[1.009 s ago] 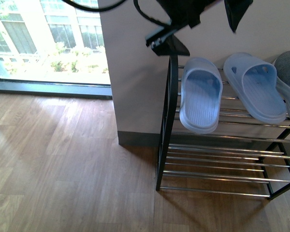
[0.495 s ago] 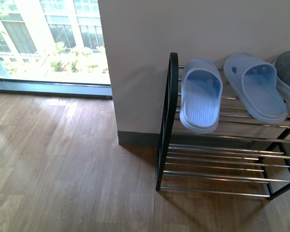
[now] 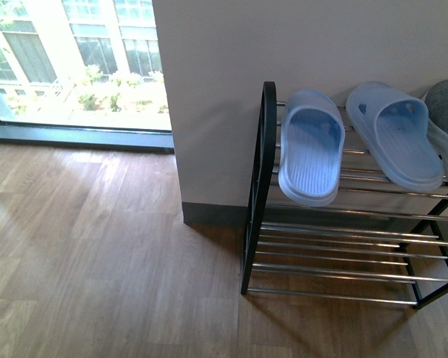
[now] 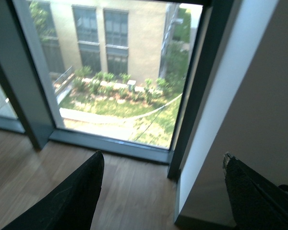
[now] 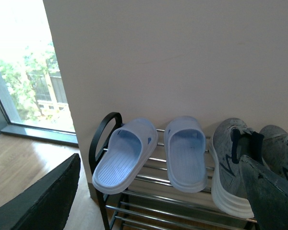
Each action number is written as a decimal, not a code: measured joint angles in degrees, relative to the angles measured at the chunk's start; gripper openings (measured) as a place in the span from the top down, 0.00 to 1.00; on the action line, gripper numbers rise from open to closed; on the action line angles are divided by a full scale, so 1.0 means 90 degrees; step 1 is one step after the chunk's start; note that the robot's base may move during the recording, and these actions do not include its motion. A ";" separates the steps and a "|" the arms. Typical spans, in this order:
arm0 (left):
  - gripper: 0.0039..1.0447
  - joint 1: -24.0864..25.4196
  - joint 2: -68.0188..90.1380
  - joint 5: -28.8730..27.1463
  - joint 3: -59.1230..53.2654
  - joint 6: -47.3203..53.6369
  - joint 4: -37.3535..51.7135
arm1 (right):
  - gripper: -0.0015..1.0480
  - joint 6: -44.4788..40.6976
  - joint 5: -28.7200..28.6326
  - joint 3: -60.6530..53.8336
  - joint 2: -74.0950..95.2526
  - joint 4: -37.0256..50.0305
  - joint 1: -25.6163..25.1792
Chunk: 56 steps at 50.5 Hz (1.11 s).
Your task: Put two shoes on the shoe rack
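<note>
Right gripper point(image 5: 158, 191) open; two shoes point(image 5: 233, 165), two slippers point(image 5: 127, 153).

Probably a home entryway, shoe rack point(image 3: 343, 246), wood floor point(image 3: 97, 253), tall window point(image 4: 120, 72)

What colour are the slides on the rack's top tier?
Pale blue slides, clearest in the right wrist view.

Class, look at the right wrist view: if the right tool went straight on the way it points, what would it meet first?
Probably the pale blue slippers on the shoe rack, or the wall just behind them; depth is unclear.
</note>
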 joint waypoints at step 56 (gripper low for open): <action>0.99 0.0022 -0.3852 0.0294 -0.4850 0.0323 0.1651 | 0.09 0.0000 0.0000 0.0002 0.0000 0.0000 0.0000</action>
